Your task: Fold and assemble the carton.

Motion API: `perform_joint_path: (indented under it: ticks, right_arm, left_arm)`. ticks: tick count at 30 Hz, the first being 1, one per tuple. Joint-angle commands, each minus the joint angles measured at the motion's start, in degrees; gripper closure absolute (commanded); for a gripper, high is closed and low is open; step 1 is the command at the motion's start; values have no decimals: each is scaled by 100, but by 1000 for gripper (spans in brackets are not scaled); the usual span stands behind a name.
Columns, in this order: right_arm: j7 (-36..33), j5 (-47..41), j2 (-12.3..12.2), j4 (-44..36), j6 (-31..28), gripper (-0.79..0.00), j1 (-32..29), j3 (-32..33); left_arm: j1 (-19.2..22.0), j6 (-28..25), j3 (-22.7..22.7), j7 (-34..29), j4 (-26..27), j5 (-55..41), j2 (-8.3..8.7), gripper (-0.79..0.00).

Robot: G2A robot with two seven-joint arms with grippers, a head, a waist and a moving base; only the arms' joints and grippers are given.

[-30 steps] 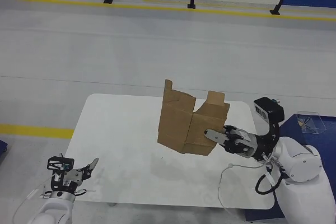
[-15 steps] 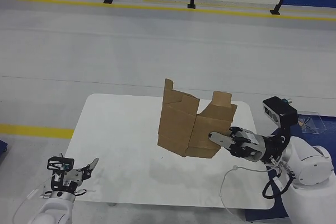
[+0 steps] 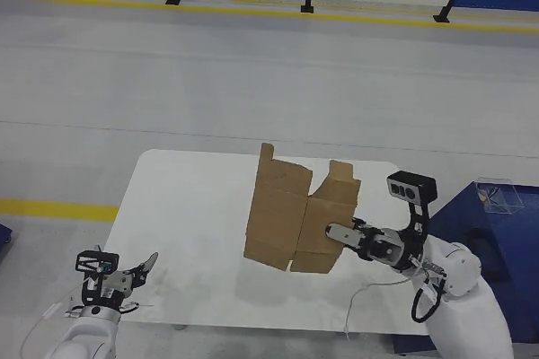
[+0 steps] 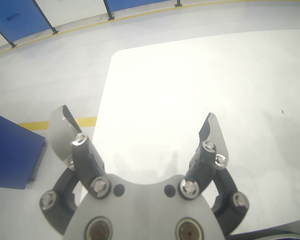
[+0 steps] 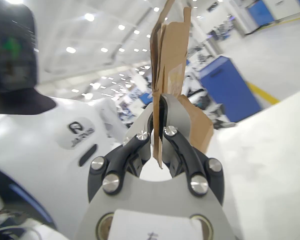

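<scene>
Carton [image 3: 287, 215] has shifted slightly left and lower versus half a second ago, and the right arm has swung with it. One carton, two claws: right claw [image 5: 157, 101] pinches the carton's edge, holding it over the counter [image 3: 180, 206]. Left claw [image 4: 137, 112] is spread wide, holding nothing, at the counter's near-left corner.

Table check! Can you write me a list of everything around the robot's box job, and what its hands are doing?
Surface: white table, rounded corners.
Job's things: carton, not assembled, held on edge above the table.
Clutter: nothing seen.
Hands: right hand shut on the carton's edge; left hand open, by the table's near left corner.
Cables: white cable hanging near the right arm.
Surroundings: yellow floor line; blue stand with clear bin.
</scene>
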State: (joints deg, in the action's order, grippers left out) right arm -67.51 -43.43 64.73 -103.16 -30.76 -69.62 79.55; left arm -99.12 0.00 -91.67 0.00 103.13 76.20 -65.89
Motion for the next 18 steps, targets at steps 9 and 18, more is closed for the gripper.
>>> perform_joint_path:
  ticks: [9, 18]
  right_arm:
    - [-2050, -5327, 465, 1186, 3546, 0, 852, -2301]
    - [-582, -8148, 910, 1354, 6172, 0, 1134, -3889]
  left_arm:
    - [0, 0, 0, 0, 0, 0, 0, -785]
    - [0, 0, 0, 0, 0, 0, 0, -785]
